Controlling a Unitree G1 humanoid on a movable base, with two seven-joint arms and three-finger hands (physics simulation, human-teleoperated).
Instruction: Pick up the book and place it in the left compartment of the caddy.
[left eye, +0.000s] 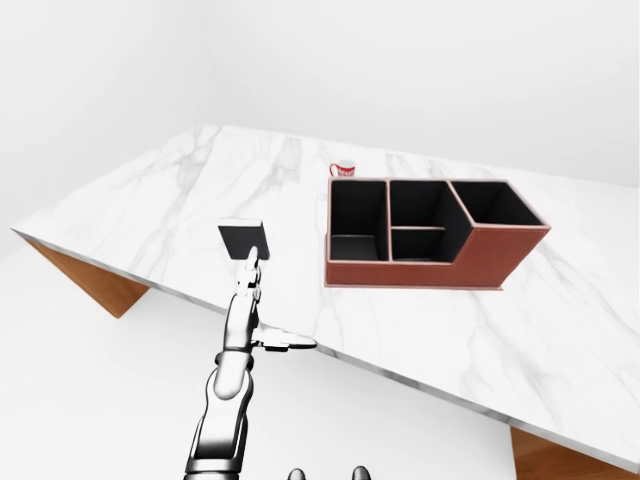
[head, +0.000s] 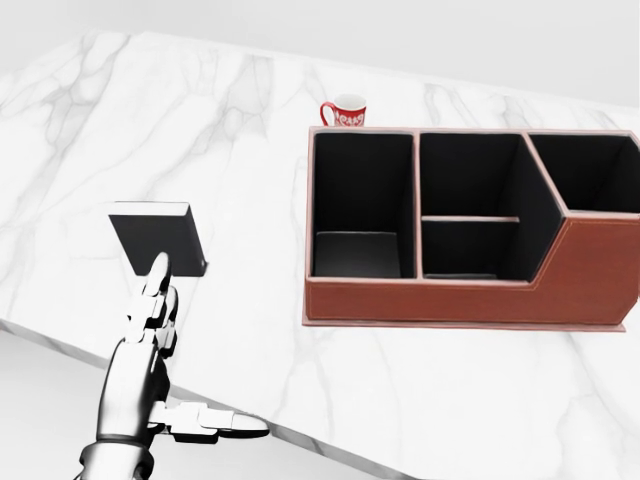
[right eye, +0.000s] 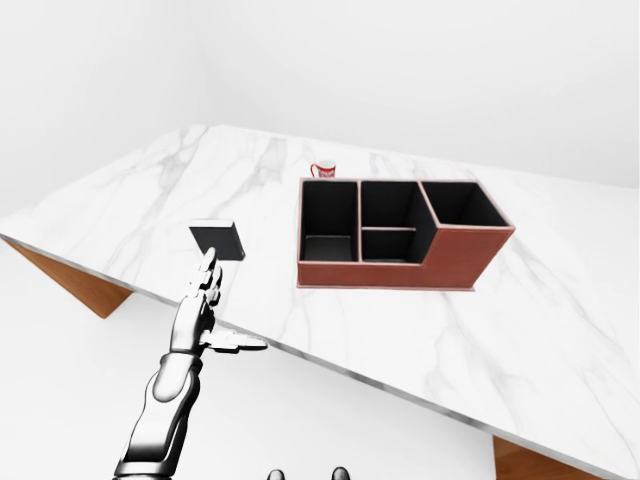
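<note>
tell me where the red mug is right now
The red mug stands on the marble table near the top of the head view, just above the caddy, at its left compartment's far wall.

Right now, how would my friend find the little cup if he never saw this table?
Find the brown caddy on the marble table. Just past its left compartment, at the top of the head view, stands the mug, the only red-and-white thing here.
</note>
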